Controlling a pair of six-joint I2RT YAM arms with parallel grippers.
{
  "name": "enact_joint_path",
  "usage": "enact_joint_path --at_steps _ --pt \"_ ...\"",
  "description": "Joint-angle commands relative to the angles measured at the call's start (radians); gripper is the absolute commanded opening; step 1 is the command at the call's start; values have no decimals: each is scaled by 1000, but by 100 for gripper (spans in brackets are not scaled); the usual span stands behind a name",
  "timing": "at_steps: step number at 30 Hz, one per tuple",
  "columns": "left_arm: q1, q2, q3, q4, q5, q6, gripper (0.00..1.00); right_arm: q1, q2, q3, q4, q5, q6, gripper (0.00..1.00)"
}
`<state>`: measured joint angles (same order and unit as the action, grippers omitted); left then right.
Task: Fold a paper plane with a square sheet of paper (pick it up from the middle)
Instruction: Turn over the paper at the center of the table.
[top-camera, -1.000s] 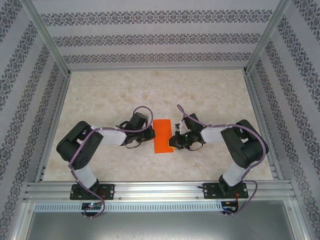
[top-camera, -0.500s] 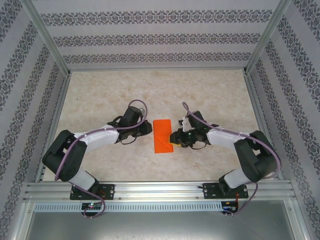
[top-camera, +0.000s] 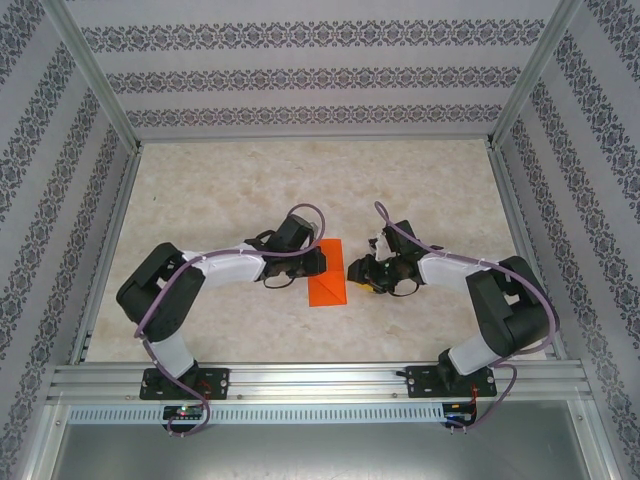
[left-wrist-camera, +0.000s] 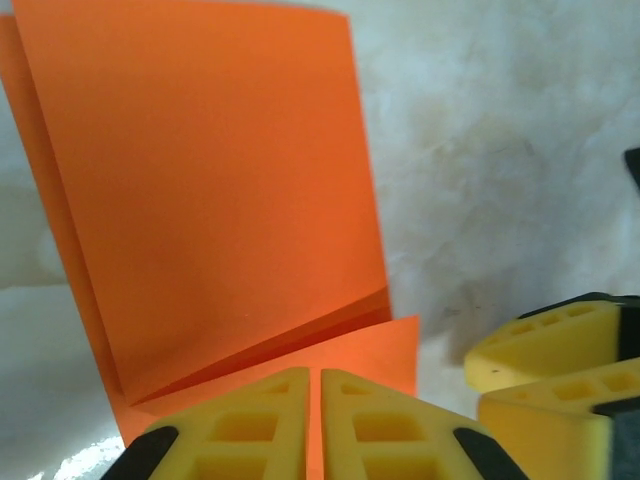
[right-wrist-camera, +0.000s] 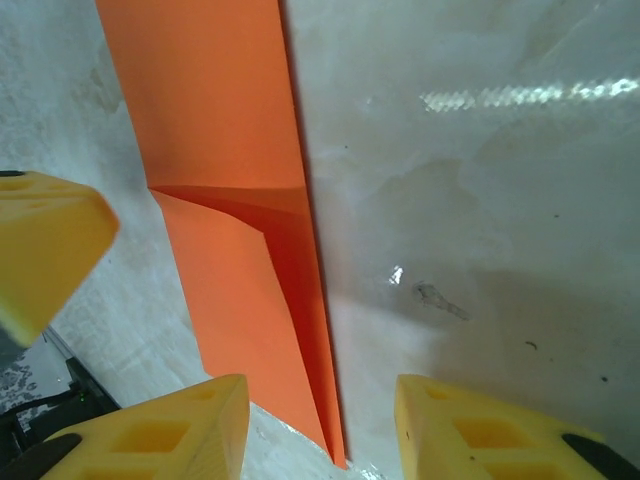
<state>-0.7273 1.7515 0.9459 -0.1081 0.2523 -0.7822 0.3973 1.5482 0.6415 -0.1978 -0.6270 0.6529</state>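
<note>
The square sheet of paper (top-camera: 331, 287) is bright orange and lies folded in half as a narrow strip at the table's middle. In the left wrist view its upper layer (left-wrist-camera: 200, 180) gapes slightly above the lower layer. My left gripper (top-camera: 321, 261) covers the strip's upper left part. It (left-wrist-camera: 314, 400) is shut, its tips just above the lower layer, with orange showing through the thin slit. My right gripper (top-camera: 353, 270) sits just right of the strip. It (right-wrist-camera: 322, 425) is open and holds nothing; the paper's long edge (right-wrist-camera: 300, 300) runs ahead between its fingers.
The marbled table (top-camera: 300, 180) is walled by patterned panels behind an aluminium frame (top-camera: 110, 110). The right gripper's yellow fingers (left-wrist-camera: 560, 350) show close by in the left wrist view. A left finger (right-wrist-camera: 40, 250) shows in the right wrist view.
My left gripper moved right, onto the paper's upper left part. My right gripper let go, opened and drew back slightly to the right.
</note>
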Motion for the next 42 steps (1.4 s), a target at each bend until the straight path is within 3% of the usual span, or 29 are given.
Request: enact_joint_path --at_steps 1,6,19,42 --pt "-12 19 33 -30 -27 8 12 4 23 22 42 -27 -8 43" --pt "-12 30 35 -72 -83 39 11 18 53 39 51 -46 -11 42" --pt "-12 78 19 -79 -96 41 10 52 119 82 32 1 -11 40" --pt "-12 51 -9 -65 -94 31 9 74 134 64 174 -83 67 36"
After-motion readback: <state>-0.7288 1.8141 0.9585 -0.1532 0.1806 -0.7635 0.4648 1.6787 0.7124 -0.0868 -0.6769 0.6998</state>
